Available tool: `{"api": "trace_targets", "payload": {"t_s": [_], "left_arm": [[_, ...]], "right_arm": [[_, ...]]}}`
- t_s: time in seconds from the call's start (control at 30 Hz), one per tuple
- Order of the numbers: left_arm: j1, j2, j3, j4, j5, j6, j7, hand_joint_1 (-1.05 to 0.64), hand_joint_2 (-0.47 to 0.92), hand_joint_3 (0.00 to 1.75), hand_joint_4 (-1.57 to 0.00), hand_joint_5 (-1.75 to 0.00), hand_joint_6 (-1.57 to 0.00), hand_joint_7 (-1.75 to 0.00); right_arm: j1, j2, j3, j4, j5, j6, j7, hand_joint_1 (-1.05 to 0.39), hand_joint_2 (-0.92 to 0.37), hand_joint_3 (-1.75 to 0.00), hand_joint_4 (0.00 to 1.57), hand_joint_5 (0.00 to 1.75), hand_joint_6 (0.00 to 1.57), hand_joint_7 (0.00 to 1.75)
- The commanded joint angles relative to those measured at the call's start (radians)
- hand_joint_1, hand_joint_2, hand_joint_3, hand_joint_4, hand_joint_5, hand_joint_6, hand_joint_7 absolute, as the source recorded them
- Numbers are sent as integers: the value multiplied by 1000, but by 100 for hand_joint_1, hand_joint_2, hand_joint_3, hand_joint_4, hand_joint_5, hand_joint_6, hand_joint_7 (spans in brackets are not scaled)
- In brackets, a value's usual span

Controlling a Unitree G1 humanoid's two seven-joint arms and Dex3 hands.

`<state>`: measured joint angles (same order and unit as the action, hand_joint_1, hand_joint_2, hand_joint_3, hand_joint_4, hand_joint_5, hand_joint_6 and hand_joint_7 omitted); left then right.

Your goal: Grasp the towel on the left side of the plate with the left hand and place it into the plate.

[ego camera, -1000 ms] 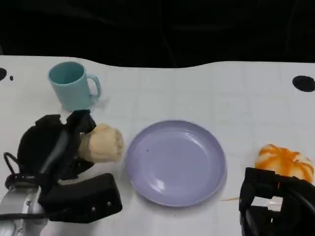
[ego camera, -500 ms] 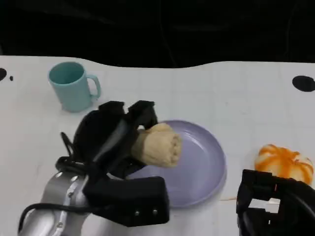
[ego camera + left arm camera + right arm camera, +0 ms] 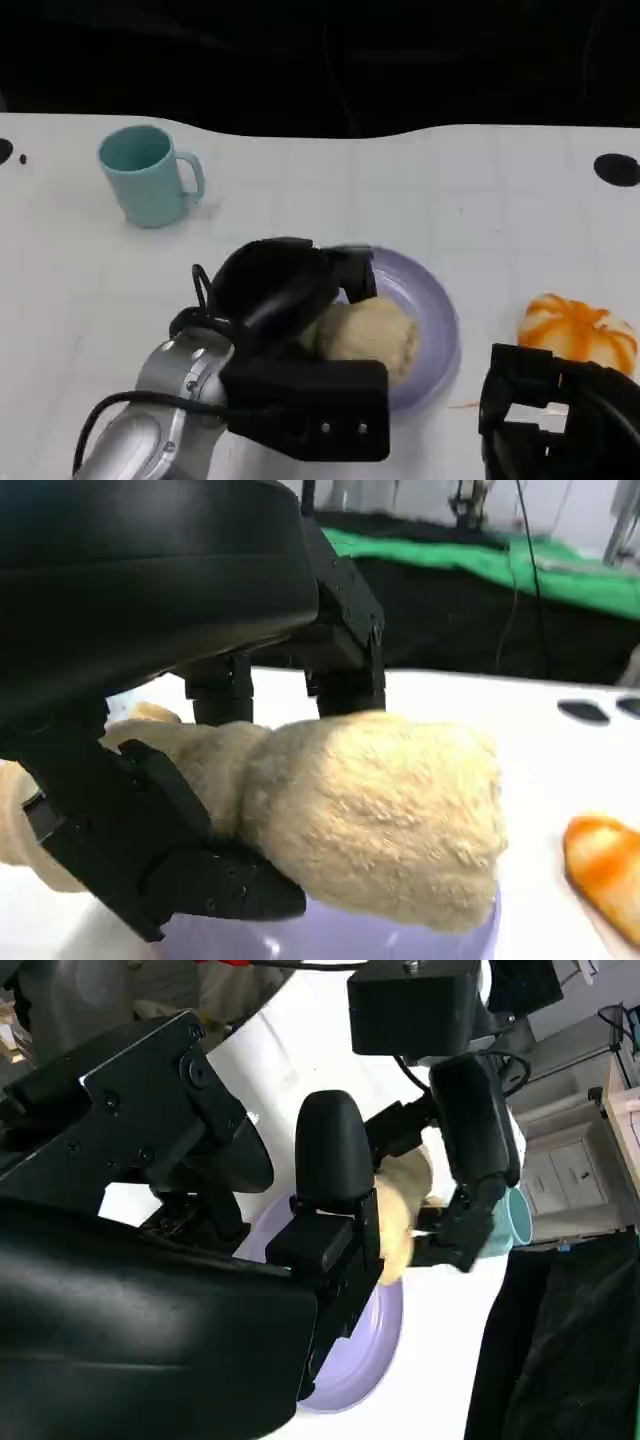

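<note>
My left hand grips the rolled cream towel and holds it over the middle of the lavender plate. The left wrist view shows black fingers wrapped around the towel, with the plate just beneath it. In the right wrist view the towel sits in the left hand above the plate. My right hand hovers over the table's near right, its fingers curled in with nothing in them.
A teal mug stands at the back left of the white table. An orange-and-white cloth lies right of the plate, close to my right hand. A black round mark sits at the far right edge.
My left hand has carried the towel rightward from the left of the plate to over its middle. The right hand stays where it was.
</note>
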<state>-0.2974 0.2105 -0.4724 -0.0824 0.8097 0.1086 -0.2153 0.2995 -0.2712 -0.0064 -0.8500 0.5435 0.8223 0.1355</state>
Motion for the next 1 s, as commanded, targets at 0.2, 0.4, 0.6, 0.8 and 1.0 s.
{"api": "trace_targets", "payload": {"t_s": [0.2,0.4,0.6,0.8,1.0], "left_arm": [[-3,47,-11,-50,21,3,-89,-67,92,16,-1,-42,-14,-1],[-5,74,-9,-93,39,10,-142,-84,92,16,0,-38,-11,-1],[28,105,33,-163,24,23,-166,-84,92,15,0,-39,-13,-2],[94,148,106,-248,-20,22,-178,-78,92,14,-1,-43,-16,-3],[213,186,240,-337,-135,-23,-142,-73,92,15,-6,-48,-18,-4]], "right_arm": [[0,-9,-12,-8,8,2,4,-3,-47,-144,84,175,75,156],[1,-17,-12,-7,4,2,8,-2,-46,-144,84,175,75,156],[-1,-12,-11,-12,6,13,-2,-2,-47,-144,84,175,75,155],[-2,-10,-12,-12,8,13,-1,-2,-47,-145,83,175,74,156],[0,-12,-14,-8,7,6,4,-2,-46,-144,83,175,74,156]]}}
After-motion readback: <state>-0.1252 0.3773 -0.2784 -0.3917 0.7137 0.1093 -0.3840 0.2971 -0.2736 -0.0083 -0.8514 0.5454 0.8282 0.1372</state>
